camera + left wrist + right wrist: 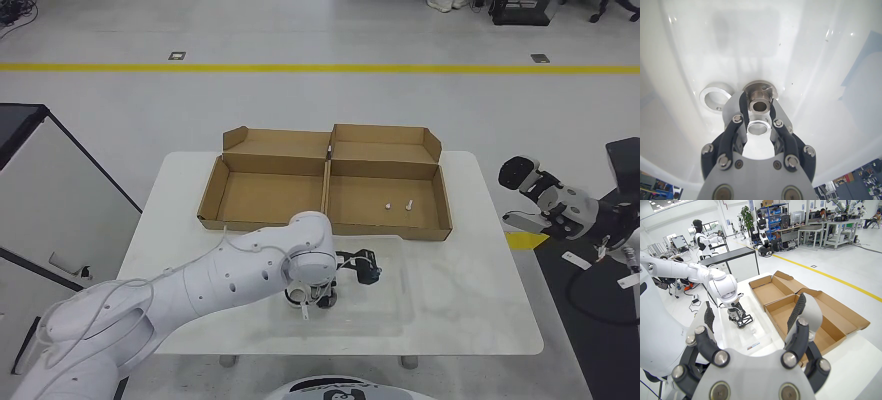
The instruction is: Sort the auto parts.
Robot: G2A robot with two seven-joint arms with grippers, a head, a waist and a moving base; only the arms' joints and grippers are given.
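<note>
Pick-up step of the sorting job. The left tool (757, 106) is down inside a shallow white plastic tray (385, 310) at the 6 o'clock side of the white bench (480, 300). Its black pads (743, 108) are poised, not yet closed, on either side of a flanged metal bushing (759, 100).

The bushing is a short, bronze-tinted steel tube with an open bore, rising from a wider silver disc flange with a small hole. The flange seems to rest on the tray floor. Two plain silver collar rings lie close by, one (715, 97) just beside the bushing and one (757, 128) under the tool.

The next move probably calls for closing the pads, a straight lift clear of the rings, then a carry toward 12 o'clock, where two open brown cardboard boxes sit side by side. The one nearer 1 o'clock (360, 210) holds two small pale parts (398, 205). Which box suits the bushing cannot be told.

The right tool (755, 307) hangs off the bench's 3 o'clock edge, fingers spread wide, holding nothing.
</note>
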